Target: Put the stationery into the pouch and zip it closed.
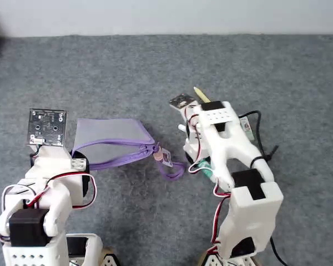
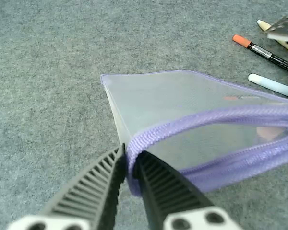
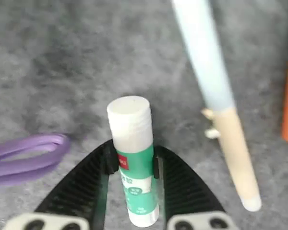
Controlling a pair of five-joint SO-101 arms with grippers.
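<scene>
left arm (image 1: 44, 185): low on the left side in the high view, reaching forward, wrist tipped down toward the table
left gripper (image 2: 129, 160): black ribbed jaws almost together, pinching the purple zipper edge of the pouch (image 2: 182, 103) near its corner
right arm (image 1: 233, 149): low on the right side in the high view, bent forward, wrist pointing down, wires running along it
right gripper (image 3: 133, 160): jaws clamped on both sides of a glue stick (image 3: 130, 129), white cap end poking out past the tips
</scene>
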